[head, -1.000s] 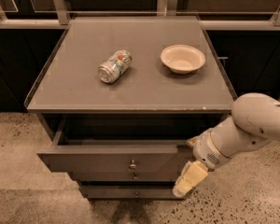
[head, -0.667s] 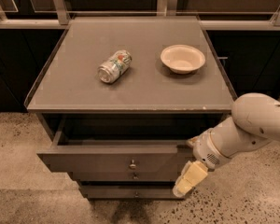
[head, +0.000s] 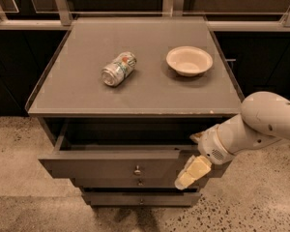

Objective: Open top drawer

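The top drawer [head: 111, 164] of the grey-brown cabinet stands pulled out part way. Its flat front panel sits forward of the cabinet top's edge, with a small round metal knob [head: 137, 169] at its centre. The dark inside of the drawer shows behind the panel. My gripper [head: 192, 167], cream-coloured at the end of the white arm [head: 261, 122], is at the right end of the drawer's front panel, coming in from the right. It is away from the knob.
Two lower drawers [head: 140, 197] with similar knobs sit closed below. On the cabinet top [head: 87, 95] lie a crushed can [head: 118, 68] on its side and a cream bowl [head: 189, 60]. Dark cabinets and a railing stand behind. Speckled floor surrounds the cabinet.
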Available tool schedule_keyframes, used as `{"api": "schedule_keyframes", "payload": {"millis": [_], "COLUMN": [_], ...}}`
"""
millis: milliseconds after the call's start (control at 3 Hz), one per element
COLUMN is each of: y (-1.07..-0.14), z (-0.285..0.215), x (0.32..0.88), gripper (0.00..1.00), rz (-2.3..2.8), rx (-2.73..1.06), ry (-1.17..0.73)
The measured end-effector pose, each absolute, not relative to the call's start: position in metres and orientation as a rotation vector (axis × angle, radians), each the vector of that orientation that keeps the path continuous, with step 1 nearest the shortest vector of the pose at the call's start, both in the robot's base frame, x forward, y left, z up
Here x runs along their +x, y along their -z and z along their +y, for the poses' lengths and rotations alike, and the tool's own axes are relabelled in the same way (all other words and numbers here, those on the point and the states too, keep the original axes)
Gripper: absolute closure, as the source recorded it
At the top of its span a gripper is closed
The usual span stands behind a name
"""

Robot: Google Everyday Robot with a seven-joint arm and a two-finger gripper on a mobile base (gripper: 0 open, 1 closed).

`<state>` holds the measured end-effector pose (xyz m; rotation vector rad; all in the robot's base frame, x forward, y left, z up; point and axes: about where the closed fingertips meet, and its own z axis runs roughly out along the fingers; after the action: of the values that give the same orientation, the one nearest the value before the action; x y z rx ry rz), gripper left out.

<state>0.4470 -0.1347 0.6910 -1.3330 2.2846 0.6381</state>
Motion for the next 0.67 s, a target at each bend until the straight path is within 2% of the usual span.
{"api": "schedule_keyframes", "payload": {"millis": [667], "y": [-0.663], "z": [-0.126], "x": [0.436], "gripper": [0.0], "rz": [2.328], "rx": [-1.395], "ry": [-0.706]}}
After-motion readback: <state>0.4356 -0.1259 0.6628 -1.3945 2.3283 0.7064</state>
